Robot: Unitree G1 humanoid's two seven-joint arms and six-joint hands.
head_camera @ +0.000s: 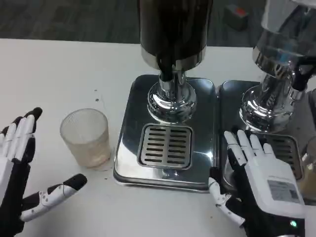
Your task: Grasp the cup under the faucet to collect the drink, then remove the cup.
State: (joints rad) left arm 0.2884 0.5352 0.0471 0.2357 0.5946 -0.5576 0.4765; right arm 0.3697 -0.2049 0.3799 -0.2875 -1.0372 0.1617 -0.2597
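A clear plastic cup [86,136] stands upright on the white table, left of the steel drip tray [128,133]. Above the tray's slotted grate [165,146] rises the dark drink dispenser [173,29] with its black faucet [166,69] and chrome base [171,101]. My left hand [22,168] is open at the lower left, fingers spread, a little left of the cup and apart from it. My right hand [259,180] lies open at the lower right, its fingers resting over the seam between the two trays, holding nothing.
A second dispenser [279,64] on its own steel tray [232,94] stands at the right. Another clear cup [310,163] shows partly at the right edge. Bare white table stretches to the left and behind the first cup.
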